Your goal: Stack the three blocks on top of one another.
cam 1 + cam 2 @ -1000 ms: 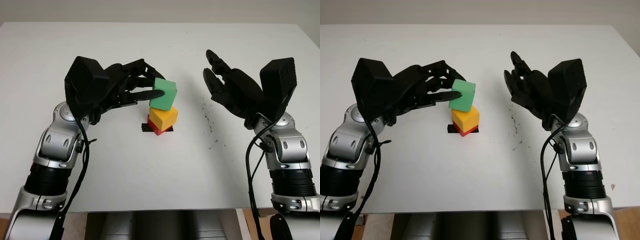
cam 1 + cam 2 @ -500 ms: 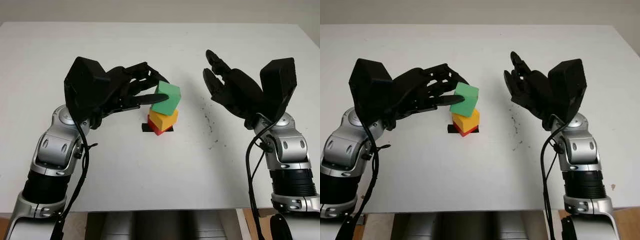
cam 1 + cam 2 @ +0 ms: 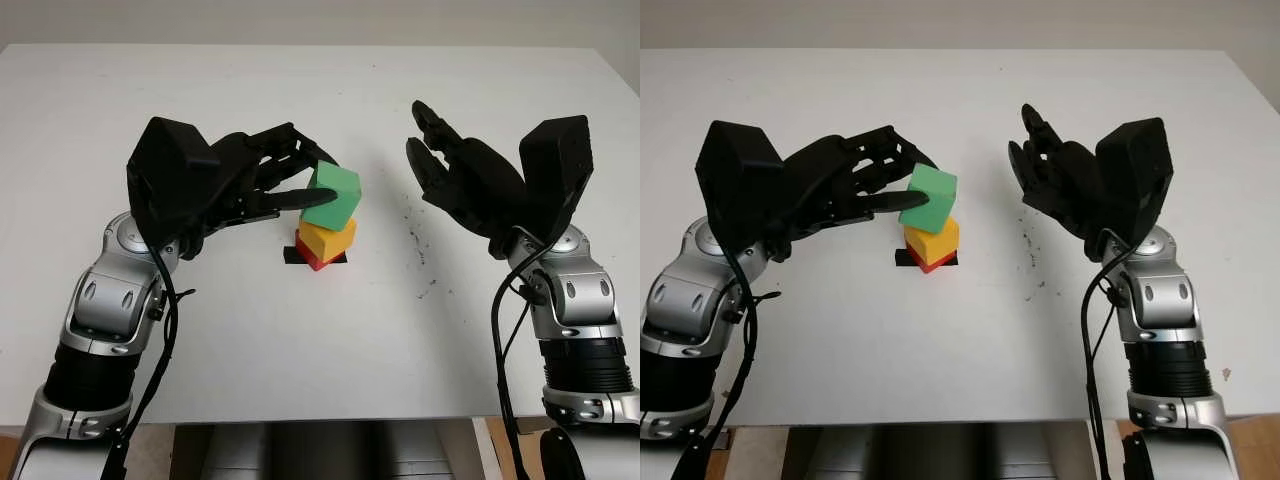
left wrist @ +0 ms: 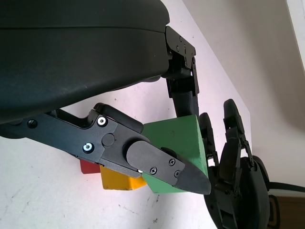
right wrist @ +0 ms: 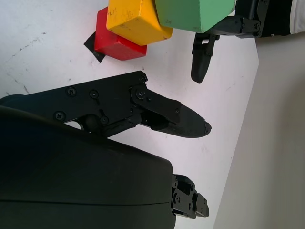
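A red block sits on a black tape mark at the table's middle, and a yellow block lies on top of it. My left hand is shut on the green block, holding it tilted right over the yellow block, touching or nearly touching it. The left wrist view shows the green block pinched between the fingers, with the yellow block and red block below. My right hand is open, raised to the right of the stack.
The white table spreads around the stack. Small dark specks mark the surface right of the blocks. The table's front edge runs below both arms.
My left hand has carried the green block a little to the right over the yellow block and tilted it more. The right hand has stayed in place.
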Controlling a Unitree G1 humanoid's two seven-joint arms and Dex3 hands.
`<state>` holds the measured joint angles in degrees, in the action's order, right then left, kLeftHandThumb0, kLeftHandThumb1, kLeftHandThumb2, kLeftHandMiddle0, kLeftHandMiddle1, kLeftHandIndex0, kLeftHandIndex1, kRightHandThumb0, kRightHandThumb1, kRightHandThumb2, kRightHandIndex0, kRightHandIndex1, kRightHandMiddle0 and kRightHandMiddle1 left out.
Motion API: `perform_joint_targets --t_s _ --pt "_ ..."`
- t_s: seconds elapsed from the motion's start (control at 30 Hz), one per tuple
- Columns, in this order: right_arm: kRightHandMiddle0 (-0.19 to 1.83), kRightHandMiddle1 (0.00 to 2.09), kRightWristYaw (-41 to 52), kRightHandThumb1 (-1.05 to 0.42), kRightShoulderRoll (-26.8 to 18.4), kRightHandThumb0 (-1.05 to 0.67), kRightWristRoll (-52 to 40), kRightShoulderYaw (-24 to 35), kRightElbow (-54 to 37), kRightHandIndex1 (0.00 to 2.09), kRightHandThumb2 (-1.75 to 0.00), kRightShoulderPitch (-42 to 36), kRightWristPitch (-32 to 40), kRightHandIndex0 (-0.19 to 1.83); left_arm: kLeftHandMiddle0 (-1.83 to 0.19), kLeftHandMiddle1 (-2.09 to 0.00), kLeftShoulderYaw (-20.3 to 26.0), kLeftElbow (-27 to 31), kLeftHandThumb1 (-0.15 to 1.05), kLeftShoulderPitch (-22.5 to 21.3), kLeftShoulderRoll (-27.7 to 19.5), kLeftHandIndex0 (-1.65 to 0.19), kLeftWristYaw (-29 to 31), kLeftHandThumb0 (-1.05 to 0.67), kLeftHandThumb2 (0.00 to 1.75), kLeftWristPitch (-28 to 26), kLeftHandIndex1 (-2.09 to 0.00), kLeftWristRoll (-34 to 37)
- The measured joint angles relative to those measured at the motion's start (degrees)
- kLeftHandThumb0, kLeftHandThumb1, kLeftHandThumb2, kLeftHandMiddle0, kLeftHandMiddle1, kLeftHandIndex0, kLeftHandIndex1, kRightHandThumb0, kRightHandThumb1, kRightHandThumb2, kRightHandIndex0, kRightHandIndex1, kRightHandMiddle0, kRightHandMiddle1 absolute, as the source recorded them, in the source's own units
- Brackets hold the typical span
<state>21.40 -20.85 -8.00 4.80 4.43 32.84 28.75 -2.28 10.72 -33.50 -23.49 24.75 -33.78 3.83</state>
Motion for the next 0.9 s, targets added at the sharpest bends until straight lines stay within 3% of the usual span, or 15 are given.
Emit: perform_joint_targets --t_s 0.33,0.5,0.9 --pt "-0.19 0.00 0.13 -1.05 0.00 -0.44 0.14 0.00 0.00 0.00 -0.73 0.00 0.00 -0.19 -0.17 -0.10 0.00 0.00 1.00 0.00 -0.16 -0.28 -0.58 -0.40 0.04 -0.31 -1.37 -0.05" --pt "-0.19 0.00 0.21 -1.05 0.00 -0.45 0.12 0.02 0.00 0.00 -0.72 0.00 0.01 -0.19 -0.15 -0.07 0.00 0.00 0.99 0.00 -0.15 -0.24 -0.77 -0.44 0.05 -0.21 -1.20 -0.05" --pt "-0.19 0.00 -0.18 -1.05 0.00 -0.45 0.11 0.15 0.01 0.00 -0.70 0.00 0.05 -0.19 -0.13 -0.06 -0.06 0.04 1.03 -0.01 -0.15 -0.14 -0.73 -0.51 0.06 -1.99 -1.03 0.07"
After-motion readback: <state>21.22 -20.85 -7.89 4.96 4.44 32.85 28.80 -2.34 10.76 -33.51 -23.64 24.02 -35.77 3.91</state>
